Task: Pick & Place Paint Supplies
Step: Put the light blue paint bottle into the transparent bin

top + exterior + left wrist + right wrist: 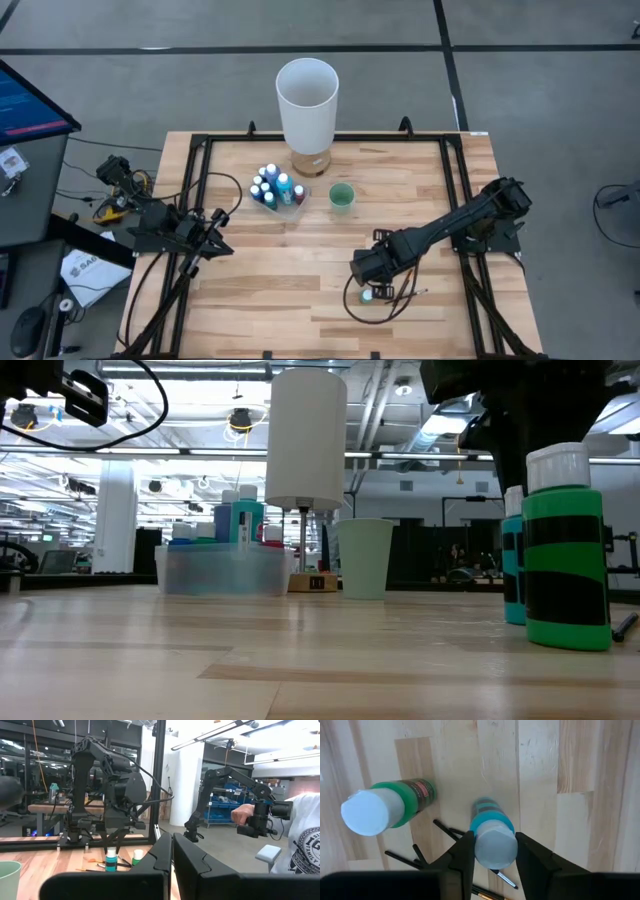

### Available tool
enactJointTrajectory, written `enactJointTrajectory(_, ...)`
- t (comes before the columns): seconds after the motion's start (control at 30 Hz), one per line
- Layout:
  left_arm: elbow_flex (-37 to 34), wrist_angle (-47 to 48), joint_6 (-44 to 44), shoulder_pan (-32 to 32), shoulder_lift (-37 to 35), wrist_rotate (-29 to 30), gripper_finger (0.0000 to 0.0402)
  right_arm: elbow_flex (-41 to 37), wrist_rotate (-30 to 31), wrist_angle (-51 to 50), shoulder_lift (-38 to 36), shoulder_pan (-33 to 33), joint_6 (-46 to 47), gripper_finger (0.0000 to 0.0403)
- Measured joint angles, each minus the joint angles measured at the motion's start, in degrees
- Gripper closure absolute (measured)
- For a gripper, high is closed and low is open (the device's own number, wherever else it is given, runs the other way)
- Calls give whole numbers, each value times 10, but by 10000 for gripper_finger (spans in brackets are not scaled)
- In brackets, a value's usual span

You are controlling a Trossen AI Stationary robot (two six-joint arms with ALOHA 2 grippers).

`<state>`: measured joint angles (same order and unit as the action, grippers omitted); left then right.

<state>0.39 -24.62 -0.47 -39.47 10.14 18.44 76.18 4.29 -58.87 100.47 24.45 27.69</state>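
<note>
Right claw (492, 851) pinches an upright teal bottle (491, 834) — white-capped, dark-striped.

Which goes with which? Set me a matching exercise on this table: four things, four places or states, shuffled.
Things:
1. teal bottle
2. green bottle
3. cup
4. left tool

Places or states:
A. beside the white cylinder
B. shut, over the table's left side
C. inside the right tool
D. standing free by the brushes

Pairs: 1-C, 2-D, 3-A, 4-B
</note>
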Motion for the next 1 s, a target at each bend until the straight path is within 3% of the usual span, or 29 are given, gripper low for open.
enactJointTrajectory(0.37,0,-1,0,0,0,-1,400,16,3,-10,-5,-53,-43,281)
enactJointTrajectory(0.7,0,-2,0,0,0,-2,400,109,15,-6,-5,-160,-139,288)
enactJointTrajectory(1.0,0,-3,0,0,0,-1,400,195,22,60,2,-232,-214,287)
